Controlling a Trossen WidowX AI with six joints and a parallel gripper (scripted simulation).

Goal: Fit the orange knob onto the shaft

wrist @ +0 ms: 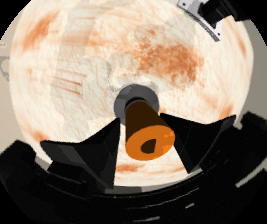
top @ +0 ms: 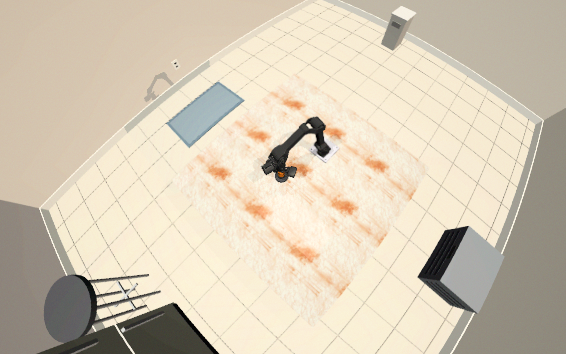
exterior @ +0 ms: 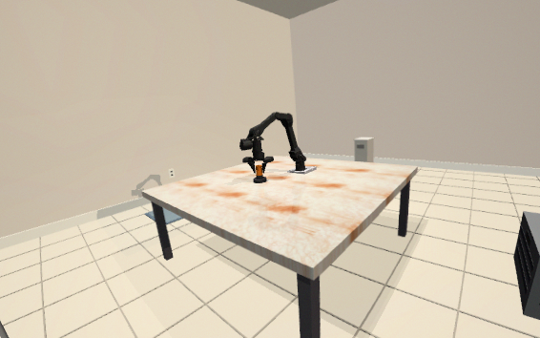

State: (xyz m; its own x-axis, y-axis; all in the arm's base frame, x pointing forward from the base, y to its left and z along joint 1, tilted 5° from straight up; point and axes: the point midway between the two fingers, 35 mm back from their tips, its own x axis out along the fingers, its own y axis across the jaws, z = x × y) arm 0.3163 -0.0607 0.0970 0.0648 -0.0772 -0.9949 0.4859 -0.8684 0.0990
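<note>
The orange knob [top: 281, 174] [exterior: 259, 170] [wrist: 165, 138] stands upright over the round dark pedestal [top: 281, 180] [exterior: 259, 180] [wrist: 122, 104]. A dark band shows where its lower end meets the pedestal in the wrist view; I cannot tell whether a small gap remains there. The knob's top hole faces the camera. The shaft cannot be made out clearly. My gripper [top: 282, 170] [exterior: 259, 171] [wrist: 140, 118] points down with its fingers open on either side of the knob. A gap shows between the left finger and the knob in the wrist view.
The pedestal stands on the table [top: 319, 220] [exterior: 238, 210], which has orange-stained patches. The arm's base plate [top: 326, 157] [exterior: 311, 169] [wrist: 211, 34] is on the same table, behind the pedestal in the exterior view. A stool, cabinets and a blue mat are away from the table.
</note>
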